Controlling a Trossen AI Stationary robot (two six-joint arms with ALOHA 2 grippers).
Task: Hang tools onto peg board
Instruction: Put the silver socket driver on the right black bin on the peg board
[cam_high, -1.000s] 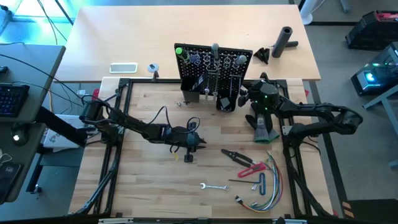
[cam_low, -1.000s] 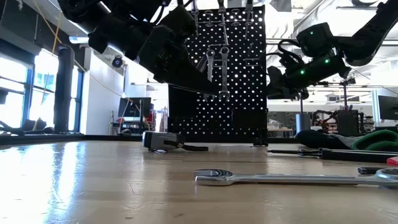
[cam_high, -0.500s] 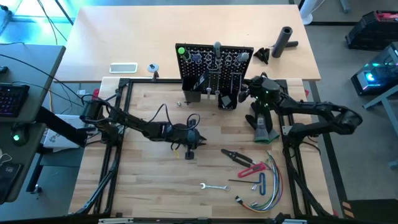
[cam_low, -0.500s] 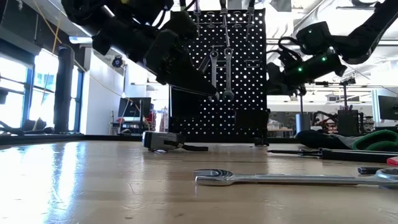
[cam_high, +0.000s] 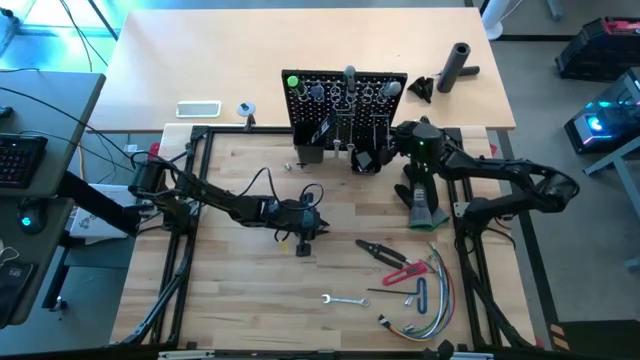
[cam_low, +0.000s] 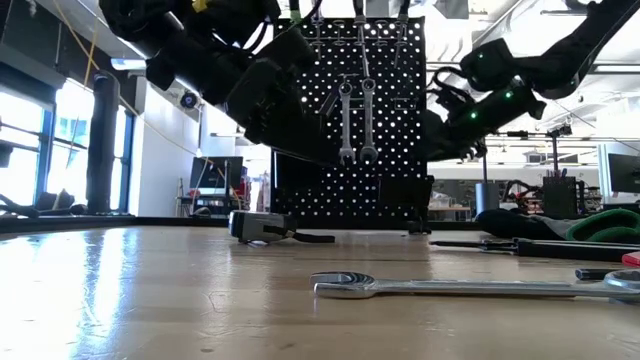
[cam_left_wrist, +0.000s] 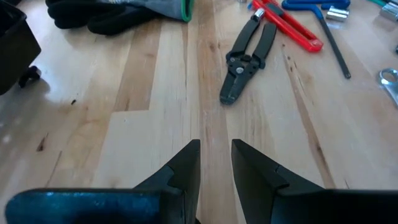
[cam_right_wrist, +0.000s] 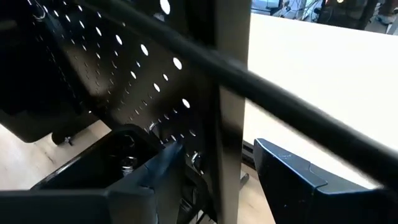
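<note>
The black peg board (cam_high: 345, 95) stands upright at the table's far middle. Two silver wrenches (cam_low: 356, 120) hang on its face, and a green-handled screwdriver (cam_high: 289, 82) sticks up at its top left. My right gripper (cam_high: 388, 152) is at the board's right edge (cam_right_wrist: 233, 93) and part open around it. My left gripper (cam_high: 305, 243) hovers over the table's middle, fingers a little apart with nothing between them (cam_left_wrist: 216, 146). Black pliers (cam_left_wrist: 245, 62), a red-handled tool (cam_high: 410, 270), a silver wrench (cam_low: 460, 287) and hex keys (cam_high: 415, 293) lie flat on the near right. My right gripper has the peg board's right upright edge (cam_right_wrist: 235, 134) between its two fingers, one finger (cam_right_wrist: 168, 162) on the perforated face side and the other (cam_right_wrist: 280, 168) on the back side. It comes in from the table's right, slanting slightly down. The board stands upright on the table.
A black glove with a green cuff (cam_high: 425, 205) lies right of centre, below my right arm. A bundle of coloured wires (cam_high: 430, 300) sits at the near right. A black bin (cam_high: 365, 160) hangs low on the board. A black cylinder (cam_high: 458, 65) stands beyond the frame.
My right gripper has shifted slightly toward the far edge, and the peg board has turned with it. The board's right end has swung toward the far edge, so the board now stands squarer to the table. The hanging wrenches have moved a little to the right in the low view.
</note>
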